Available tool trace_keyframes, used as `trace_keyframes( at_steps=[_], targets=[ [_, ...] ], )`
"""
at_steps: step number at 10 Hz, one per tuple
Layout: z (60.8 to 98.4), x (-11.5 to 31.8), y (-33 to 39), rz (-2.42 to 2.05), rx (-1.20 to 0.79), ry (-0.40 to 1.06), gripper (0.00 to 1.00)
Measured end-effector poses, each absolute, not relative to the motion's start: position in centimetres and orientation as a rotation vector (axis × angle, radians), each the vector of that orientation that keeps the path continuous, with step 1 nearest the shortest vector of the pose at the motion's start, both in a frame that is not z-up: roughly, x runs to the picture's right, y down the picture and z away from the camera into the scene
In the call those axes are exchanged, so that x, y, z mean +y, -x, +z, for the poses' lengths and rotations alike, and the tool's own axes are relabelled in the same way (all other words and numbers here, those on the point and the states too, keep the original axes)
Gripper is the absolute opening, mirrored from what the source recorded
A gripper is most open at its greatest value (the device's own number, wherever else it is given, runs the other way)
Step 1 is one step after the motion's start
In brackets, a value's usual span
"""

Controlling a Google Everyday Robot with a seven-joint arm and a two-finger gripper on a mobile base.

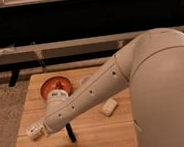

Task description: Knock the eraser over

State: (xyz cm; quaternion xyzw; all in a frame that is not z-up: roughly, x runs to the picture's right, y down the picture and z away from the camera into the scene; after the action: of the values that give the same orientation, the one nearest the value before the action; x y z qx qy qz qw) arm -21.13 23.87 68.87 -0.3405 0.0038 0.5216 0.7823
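Gripper: hidden behind the forearm's low end, over the front-left of the table, just left of the eraser; open or clenched, cannot tell.

Forearm: smooth white tube with small dark dots along it, slanting down and left across the tabletop; angled low, likely to bring the tip level with the eraser for a sideways push.

Eraser: thin black block standing on end, slightly tilted, near the table's front edge, just below the arm's tip; not yet down; touching the arm or not, cannot tell.

White remote-like device: pale, boxy, poking out left of the arm near the table's left edge; mostly covered.

Whitish wedge: small, rounded-cornered piece, lying flat right of the forearm, apart from the eraser.

Orange bowl: round, glossy, at the back left, partly behind the arm; well away from the sweep.

Table: light wood, visible grain, square top.

Floor: beige, speckled carpet.

Shoulder housing: large smooth white shell filling the right side.
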Motion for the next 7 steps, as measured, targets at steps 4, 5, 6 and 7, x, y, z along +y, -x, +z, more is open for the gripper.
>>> trace_keyframes(
  at_steps=[4, 5, 6, 7],
  targets=[
    [70.1, 23.0, 17.4, 1.182, 0.024, 0.730, 0.52],
    [71.1, 22.0, 16.2, 1.200, 0.033, 0.722, 0.52],
    [72.1, 20.9, 15.0, 1.219, 0.041, 0.712, 0.52],
    [73.1, 19.6, 14.0, 1.231, 0.046, 0.701, 0.52]
  ],
)
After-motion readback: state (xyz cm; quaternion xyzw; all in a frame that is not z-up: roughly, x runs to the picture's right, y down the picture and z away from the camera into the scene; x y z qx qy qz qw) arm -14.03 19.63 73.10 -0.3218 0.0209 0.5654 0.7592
